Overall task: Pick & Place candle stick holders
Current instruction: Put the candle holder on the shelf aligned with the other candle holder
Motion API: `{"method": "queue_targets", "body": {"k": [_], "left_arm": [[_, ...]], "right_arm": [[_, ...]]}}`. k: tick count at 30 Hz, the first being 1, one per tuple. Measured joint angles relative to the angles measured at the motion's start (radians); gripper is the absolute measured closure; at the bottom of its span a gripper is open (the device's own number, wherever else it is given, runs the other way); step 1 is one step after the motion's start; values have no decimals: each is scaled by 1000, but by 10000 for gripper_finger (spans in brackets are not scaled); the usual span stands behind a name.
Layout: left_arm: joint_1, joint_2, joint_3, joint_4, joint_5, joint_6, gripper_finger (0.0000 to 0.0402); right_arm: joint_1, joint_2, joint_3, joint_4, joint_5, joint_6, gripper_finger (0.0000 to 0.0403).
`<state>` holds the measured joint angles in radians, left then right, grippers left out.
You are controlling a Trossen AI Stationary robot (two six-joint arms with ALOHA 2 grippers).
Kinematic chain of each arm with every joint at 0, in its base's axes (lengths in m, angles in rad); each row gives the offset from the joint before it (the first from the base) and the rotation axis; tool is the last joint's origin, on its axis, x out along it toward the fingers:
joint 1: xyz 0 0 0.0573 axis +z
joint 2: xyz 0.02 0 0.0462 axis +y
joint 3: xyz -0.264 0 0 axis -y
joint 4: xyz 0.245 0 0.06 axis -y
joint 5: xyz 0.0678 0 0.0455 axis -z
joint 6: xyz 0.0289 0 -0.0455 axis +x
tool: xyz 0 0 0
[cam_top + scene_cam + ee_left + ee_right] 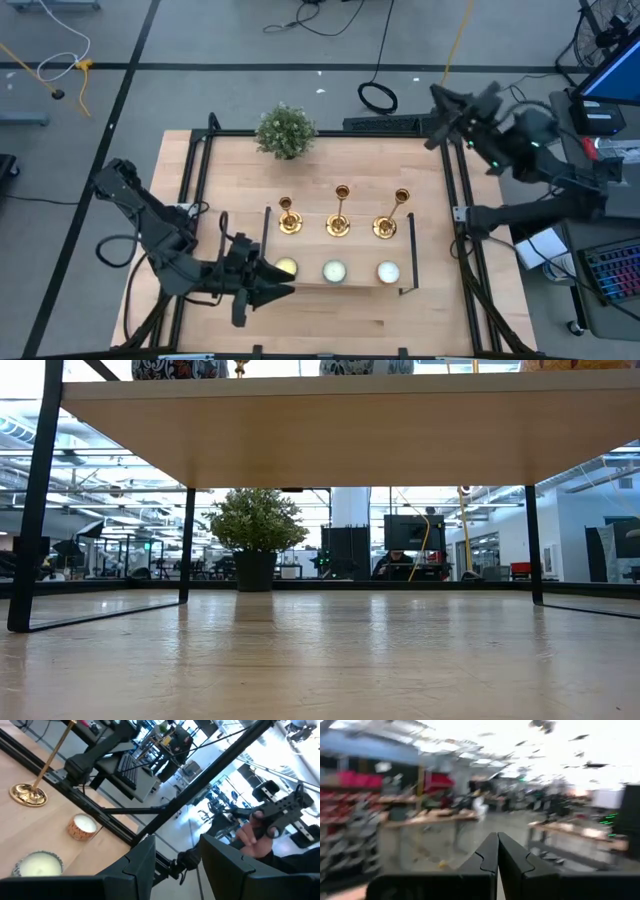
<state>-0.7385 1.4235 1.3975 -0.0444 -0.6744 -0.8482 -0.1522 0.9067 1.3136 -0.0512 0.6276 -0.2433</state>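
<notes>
Standing in a row on a small raised wooden shelf (310, 225) at the middle of the desk (330, 315) are three gold candle stick holders (339, 213). Three round candles (333, 270) sit in front of them and one green plant (286, 131) behind. The left gripper (270, 283) hovers beside the left candle, fingers apart, holding nothing. The right gripper (436, 120) is raised off the desk's far right corner, fingers together. No readable writing.

You saw the left gripper (176, 857) with its two dark fingers parted and nothing between them. Beyond it, one gold candle stick holder (37, 780) stood on the wooden shelf (35, 830), near two candles (82, 826).
</notes>
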Motion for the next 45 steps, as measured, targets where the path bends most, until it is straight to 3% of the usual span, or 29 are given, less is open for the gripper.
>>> {"method": "queue_targets", "body": {"k": [9,18,21,28,36,38,45], "left_arm": [[11,0,0,-3,-16,2,241],[13,0,0,-3,-18,3,241],[13,0,0,-4,-35,6,241],[19,0,0,-5,-37,4,241],[19,0,0,-5,-36,-25,241],[19,0,0,-5,-35,-26,241],[19,0,0,-6,-35,-45,241]], "right_arm": [[-356,152,-2,-142,-613,202,403],[-654,275,-1,-41,-948,312,403],[-737,343,0,52,-1135,373,403],[-833,508,0,259,-1584,514,403],[-815,602,-1,403,-2150,640,403],[-791,602,-1,407,-2201,625,403],[-726,600,-1,415,-2200,443,403]]}}
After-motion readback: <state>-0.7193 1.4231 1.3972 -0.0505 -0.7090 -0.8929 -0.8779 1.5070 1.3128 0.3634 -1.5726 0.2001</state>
